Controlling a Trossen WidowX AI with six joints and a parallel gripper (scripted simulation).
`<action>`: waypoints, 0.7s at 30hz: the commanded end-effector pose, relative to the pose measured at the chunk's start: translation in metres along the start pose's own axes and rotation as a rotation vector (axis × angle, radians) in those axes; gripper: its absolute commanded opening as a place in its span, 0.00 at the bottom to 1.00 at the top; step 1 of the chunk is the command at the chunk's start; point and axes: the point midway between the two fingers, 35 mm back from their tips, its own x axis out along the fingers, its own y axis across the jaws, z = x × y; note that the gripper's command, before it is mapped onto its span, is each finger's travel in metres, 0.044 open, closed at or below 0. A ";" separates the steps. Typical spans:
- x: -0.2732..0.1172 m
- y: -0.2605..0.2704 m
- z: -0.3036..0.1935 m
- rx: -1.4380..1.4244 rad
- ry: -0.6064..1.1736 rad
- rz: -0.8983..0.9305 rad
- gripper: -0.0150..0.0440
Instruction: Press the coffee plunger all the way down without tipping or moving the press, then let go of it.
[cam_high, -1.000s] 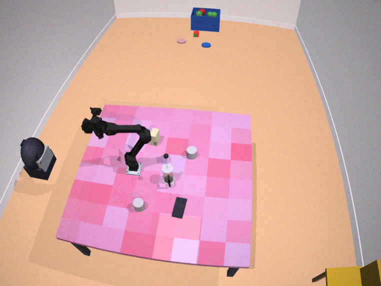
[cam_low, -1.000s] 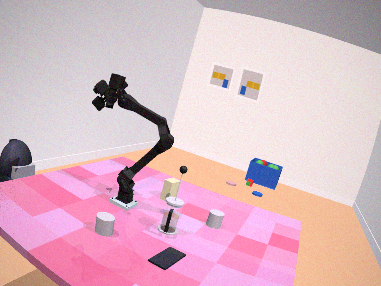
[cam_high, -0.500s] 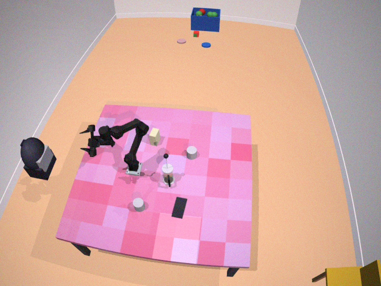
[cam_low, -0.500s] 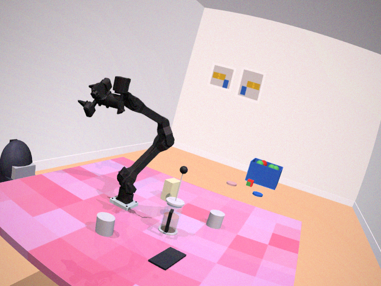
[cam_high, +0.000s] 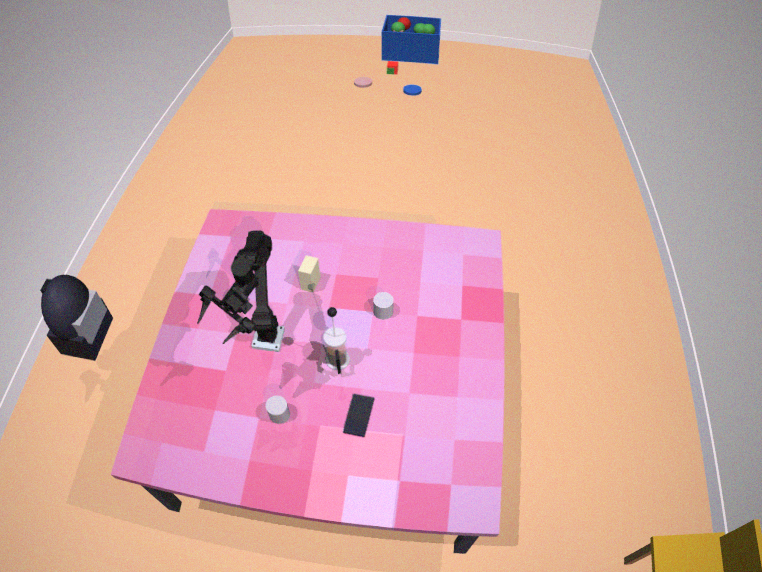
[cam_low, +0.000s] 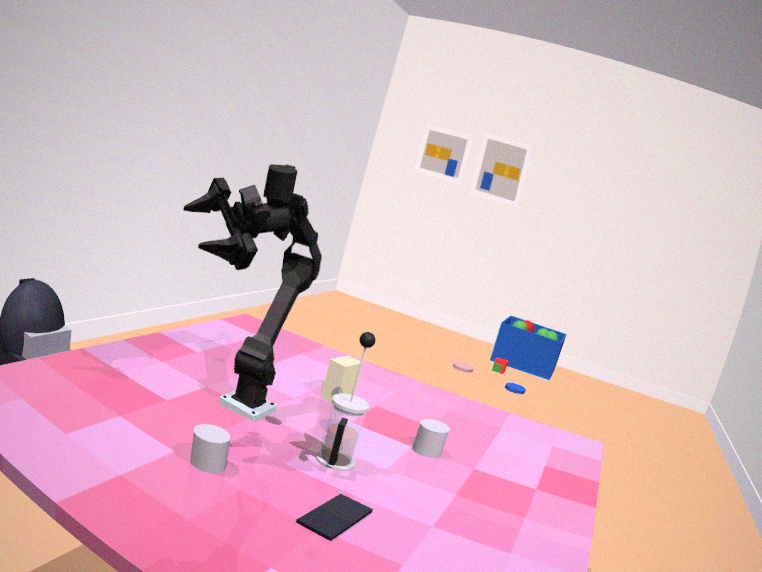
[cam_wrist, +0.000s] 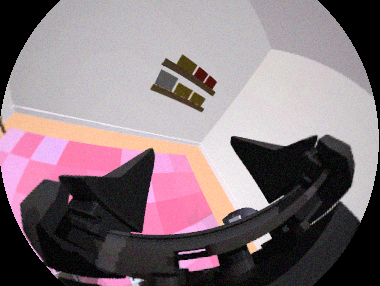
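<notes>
End effector (cam_high: 212, 324) (cam_low: 192, 227) (cam_wrist: 194, 146) wide open, holding nothing | wrist view: coffee press out of sight

Closed in by a grey left wall (cam_high: 92, 92) (cam_low: 184, 153) and a grey right wall (cam_high: 689, 153) (cam_low: 747, 369); backed by a cream wall (cam_high: 307, 12) (cam_low: 584, 215), hung with two framed pictures (cam_low: 433, 163); trimmed along the bottom in white; floored in plain peach-orange (cam_high: 492, 153) (cam_low: 646, 523) (cam_wrist: 75, 132); furnished with a pink patchwork-topped table (cam_high: 480, 394) (cam_low: 523, 461) (cam_wrist: 175, 192) on dark legs, plus a yellow chair (cam_high: 686, 554), cut off by the top view's corner; stocked near the cream wall with a blue bin (cam_high: 410, 48) (cam_low: 528, 350) of red and green balls; in the wrist view, fitted with two slanting wall shelves (cam_wrist: 189, 77); lit softly, with faint shadows around the table.
</notes>
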 end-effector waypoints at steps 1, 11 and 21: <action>-0.033 0.054 0.022 0.025 -0.128 0.297 1.00; -0.138 0.145 0.032 0.003 -0.274 0.958 1.00; -0.261 0.168 -0.006 -0.128 -0.283 1.597 1.00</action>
